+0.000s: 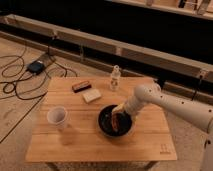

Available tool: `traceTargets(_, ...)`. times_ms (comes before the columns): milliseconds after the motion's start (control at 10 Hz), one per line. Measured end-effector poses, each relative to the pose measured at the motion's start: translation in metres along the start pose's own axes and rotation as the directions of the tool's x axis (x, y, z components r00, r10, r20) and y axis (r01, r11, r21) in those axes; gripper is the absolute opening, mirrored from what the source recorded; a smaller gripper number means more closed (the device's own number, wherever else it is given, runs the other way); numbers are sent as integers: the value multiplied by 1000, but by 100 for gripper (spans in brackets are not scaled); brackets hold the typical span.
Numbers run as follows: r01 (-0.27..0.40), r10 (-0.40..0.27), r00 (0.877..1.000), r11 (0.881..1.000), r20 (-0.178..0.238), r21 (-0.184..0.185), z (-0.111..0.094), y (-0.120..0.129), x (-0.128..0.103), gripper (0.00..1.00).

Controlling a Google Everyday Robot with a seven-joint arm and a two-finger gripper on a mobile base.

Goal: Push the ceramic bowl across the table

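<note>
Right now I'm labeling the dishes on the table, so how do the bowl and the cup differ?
The bowl is black, wide and shallow; the cup is white, narrow and taller for its width. The bowl holds orange-brown bits; nothing shows inside the cup. The gripper is at the bowl's right rim, while the cup stands alone near the table's left edge. Both are round, open-topped and upright.

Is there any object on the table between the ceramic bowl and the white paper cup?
No. In the camera view, only bare table lies between the ceramic bowl and the white paper cup. The gripper is at the bowl.
</note>
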Motion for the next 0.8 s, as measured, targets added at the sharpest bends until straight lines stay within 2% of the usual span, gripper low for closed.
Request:
traceTargets(500,55,-57,998,997,29,51,1,-32,-6,80)
traceTargets(800,54,-56,998,997,29,51,1,-31,-6,80)
